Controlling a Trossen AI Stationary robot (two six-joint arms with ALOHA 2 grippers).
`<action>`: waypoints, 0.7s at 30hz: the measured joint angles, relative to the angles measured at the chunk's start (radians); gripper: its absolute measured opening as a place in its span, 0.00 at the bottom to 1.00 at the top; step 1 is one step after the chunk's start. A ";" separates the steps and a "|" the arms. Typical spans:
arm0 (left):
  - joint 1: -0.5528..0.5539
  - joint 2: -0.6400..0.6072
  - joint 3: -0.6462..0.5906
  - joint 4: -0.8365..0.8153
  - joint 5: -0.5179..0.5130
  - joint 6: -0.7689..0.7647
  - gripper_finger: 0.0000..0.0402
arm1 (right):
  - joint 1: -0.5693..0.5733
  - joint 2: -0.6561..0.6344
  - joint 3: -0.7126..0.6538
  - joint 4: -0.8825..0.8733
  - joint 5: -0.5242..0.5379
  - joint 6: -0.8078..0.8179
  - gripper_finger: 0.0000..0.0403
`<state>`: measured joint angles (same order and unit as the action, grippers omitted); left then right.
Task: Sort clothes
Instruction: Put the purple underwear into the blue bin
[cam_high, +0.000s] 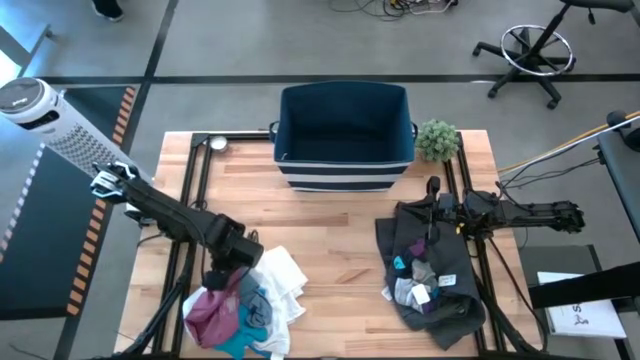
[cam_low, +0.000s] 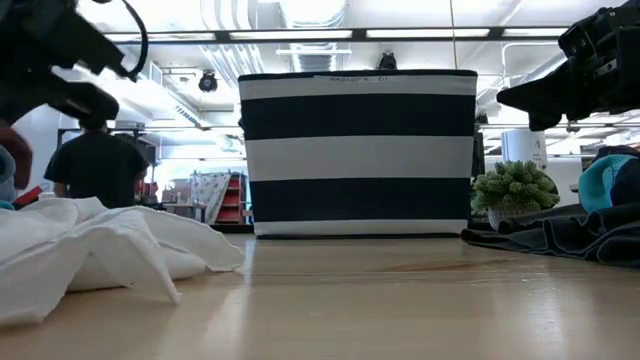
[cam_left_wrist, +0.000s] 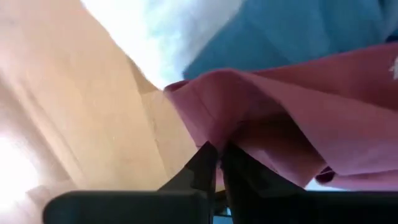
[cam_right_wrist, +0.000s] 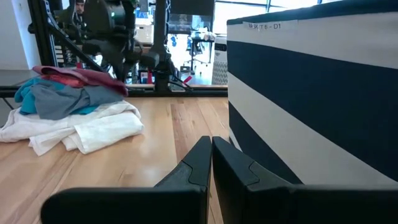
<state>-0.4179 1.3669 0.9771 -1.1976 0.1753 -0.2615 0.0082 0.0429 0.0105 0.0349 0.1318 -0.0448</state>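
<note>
From above, a wooden table (cam_high: 330, 250) is seen with a navy bin with white stripes (cam_high: 345, 135) at its far edge and a small green plant (cam_high: 437, 139) just beside the bin. Two heaps of clothes are laid out well apart. Near the left front corner, a white garment (cam_high: 282, 280) is spread under a maroon piece (cam_high: 212, 310) and a teal-blue piece (cam_high: 250, 315). The left gripper (cam_high: 222, 280) is lowered onto this heap — right at the maroon piece. On the right side, a dark grey garment (cam_high: 445, 285) is spread flat, with small grey and teal bits on top. The right gripper (cam_high: 432, 188) is held over the far end of that heap, near the plant.

From table height, the white garment (cam_low: 100, 250) is seen low on the left, the striped bin (cam_low: 358, 152) in the middle, and the plant (cam_low: 515, 192) and dark grey garment (cam_low: 570, 235) on the right.

In the left wrist view, the fingers (cam_left_wrist: 202, 165) are shut tight on a fold of the maroon piece (cam_left_wrist: 292, 112), with teal-blue cloth (cam_left_wrist: 298, 31) behind it.

In the right wrist view, the fingers (cam_right_wrist: 199, 162) are pressed together with nothing held — the bin (cam_right_wrist: 311, 106) is close by, and the left heap (cam_right_wrist: 74, 112) lies across the table.
</note>
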 joint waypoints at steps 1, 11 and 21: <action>0.000 -0.015 0.014 0.002 -0.018 -0.022 0.02 | 0.000 0.000 0.000 0.000 0.000 0.000 0.00; 0.000 -0.168 0.243 0.026 -0.443 -0.102 0.00 | 0.000 0.000 0.000 0.000 0.000 0.000 0.00; 0.033 -0.287 0.368 0.432 -0.814 0.268 0.00 | 0.000 0.000 0.000 0.000 0.000 0.000 0.00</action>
<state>-0.3850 1.0797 1.3448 -0.7656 -0.6384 0.0066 0.0082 0.0429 0.0105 0.0349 0.1318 -0.0446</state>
